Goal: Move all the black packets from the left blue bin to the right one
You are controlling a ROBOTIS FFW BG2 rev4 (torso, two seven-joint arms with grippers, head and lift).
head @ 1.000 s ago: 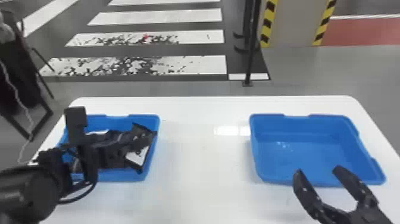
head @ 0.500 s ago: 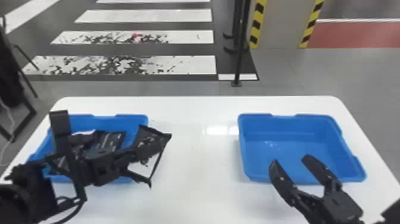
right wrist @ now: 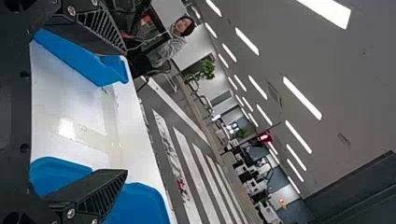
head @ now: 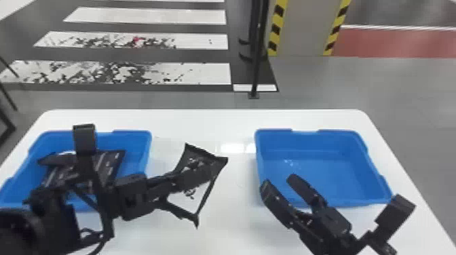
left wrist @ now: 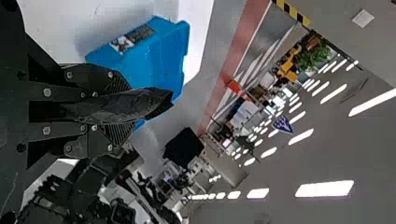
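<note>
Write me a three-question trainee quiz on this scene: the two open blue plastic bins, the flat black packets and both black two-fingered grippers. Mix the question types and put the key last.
1. Multiple choice. What do the fingers of the black left gripper hold?
a) a bin's rim
b) a flat, glossy black packet
c) a cable
2. True or false. The black right gripper has its two fingers spread apart.
3. Fill in the blank. More black packets lie in the open blue plastic bin on the robot's ____ side of the white table.

Key: 1 b; 2 true; 3 left
</note>
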